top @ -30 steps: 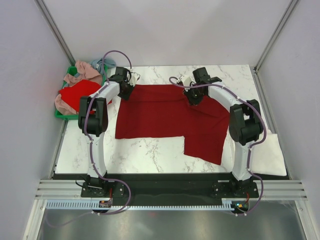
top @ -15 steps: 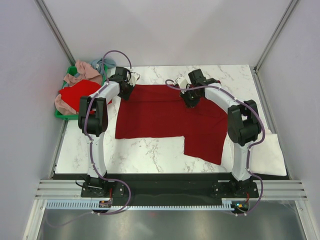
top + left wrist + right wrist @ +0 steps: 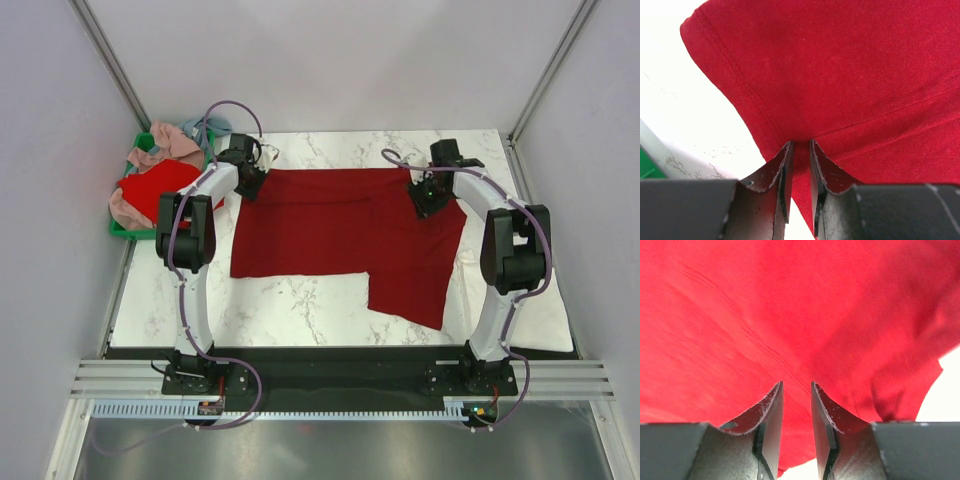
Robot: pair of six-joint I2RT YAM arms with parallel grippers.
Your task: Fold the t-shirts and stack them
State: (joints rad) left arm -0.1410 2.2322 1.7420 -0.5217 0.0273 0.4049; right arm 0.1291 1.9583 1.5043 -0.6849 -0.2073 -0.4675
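Dark crimson t-shirt [image 3: 340, 235] lay spread on marble table [image 3: 300, 300], left gripper [image 3: 801, 146] pinched its far-left corner, right gripper [image 3: 796, 386] hovered open over its right part, other t-shirts [image 3: 160, 180] heaped in green crate [image 3: 118, 230]

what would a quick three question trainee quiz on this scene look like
1. True or false: the crimson t-shirt lies inside the green crate.
2. The left gripper is: A shut on the crimson t-shirt's edge; B shut on a pink shirt; C open over bare table.
3. Fill in: the right gripper hovers open over the spread shirt near its far ___ corner.
Key: 1 false; 2 A; 3 right.
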